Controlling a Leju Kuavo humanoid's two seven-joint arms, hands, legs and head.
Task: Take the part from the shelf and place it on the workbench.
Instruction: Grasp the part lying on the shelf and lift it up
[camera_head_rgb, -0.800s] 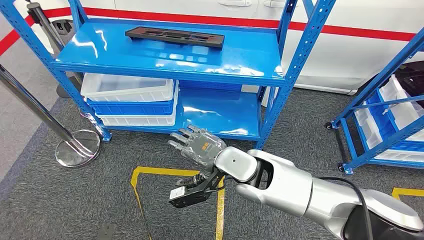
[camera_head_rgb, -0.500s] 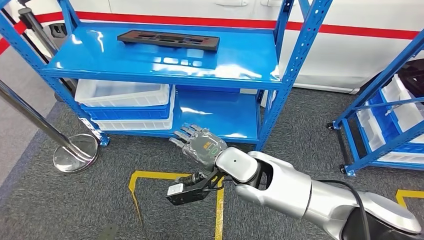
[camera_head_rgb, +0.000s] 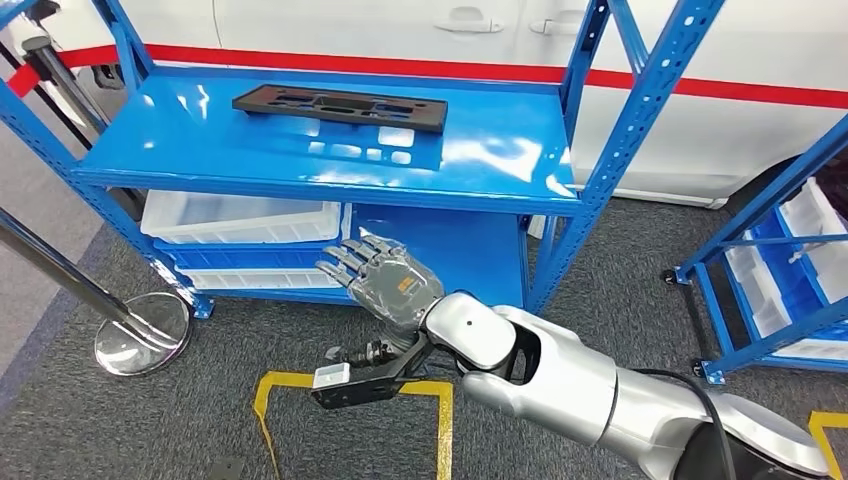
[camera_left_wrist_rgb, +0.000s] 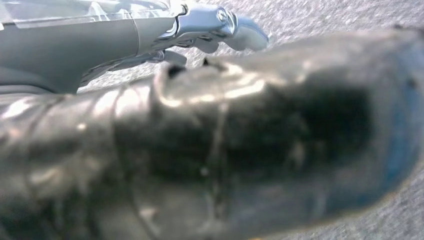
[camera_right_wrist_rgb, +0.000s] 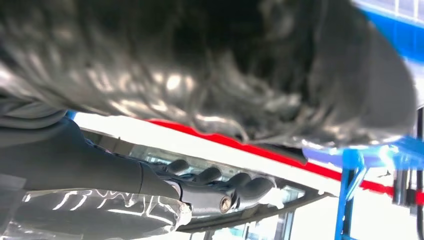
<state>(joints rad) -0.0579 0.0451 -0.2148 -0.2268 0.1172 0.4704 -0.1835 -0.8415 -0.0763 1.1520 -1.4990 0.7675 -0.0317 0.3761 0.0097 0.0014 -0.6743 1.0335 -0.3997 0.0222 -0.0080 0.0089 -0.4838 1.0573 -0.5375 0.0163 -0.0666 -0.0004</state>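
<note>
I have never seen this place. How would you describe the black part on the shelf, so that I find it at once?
Look at the blue metal shelf that stands in front of the white car with a red stripe. On its top board, toward the back, lies the black part: a long, flat, dark plate with cut-out openings. It is the one thing on that board; the white and blue bins are stacked one level below.

The head view looks down from high at the blue shelf (camera_head_rgb: 330, 150), right hand (camera_head_rgb: 385, 285) low centre. Both wrist views sit close behind blurred covers; the right one also faces the shelf.
</note>
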